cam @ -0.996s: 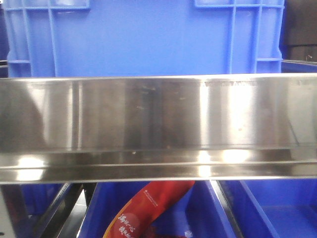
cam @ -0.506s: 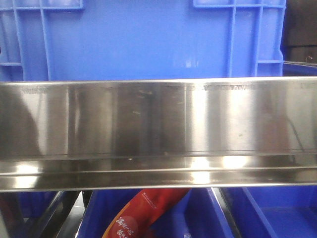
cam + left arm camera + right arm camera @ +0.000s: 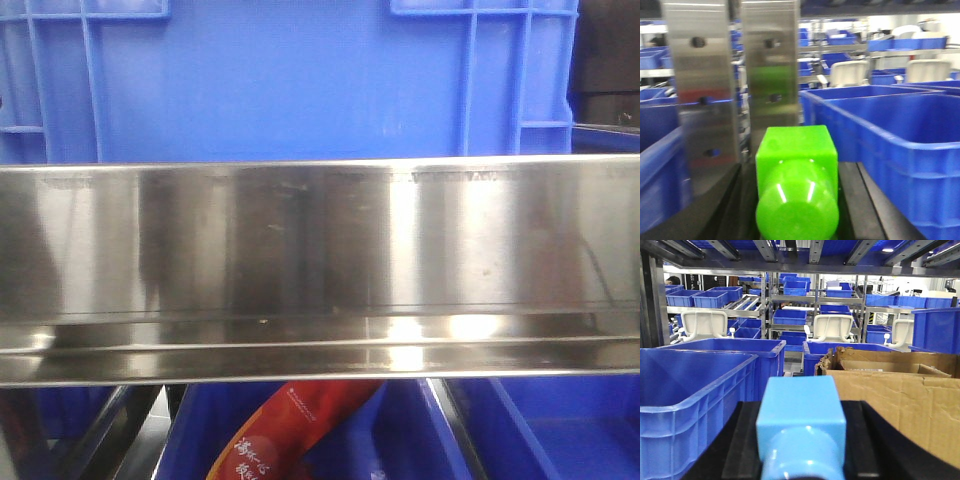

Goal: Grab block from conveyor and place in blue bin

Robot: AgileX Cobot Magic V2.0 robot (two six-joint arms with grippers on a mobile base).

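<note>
Although the blue crate (image 3: 300,80) and the steel rail (image 3: 320,250) under it slid slightly across the front view a second ago, both have held steady over the last half-second. Only a dark reflection at the rail's left end has shifted. I judge the rig has settled into position.

On the left wrist view, the blue bin (image 3: 900,135) stands open just right of the green block (image 3: 797,185). That block fills the lower middle between two dark strips (image 3: 865,200). What those strips are, and whether the left gripper is clamped on the block, I cannot tell. A light-blue block (image 3: 801,425) sits likewise before the right gripper, whose state is equally unclear.

If held, the green block needs carrying rightward over the bin's rim. A red packet (image 3: 300,420) lies in a lower bin (image 3: 410,435).
</note>
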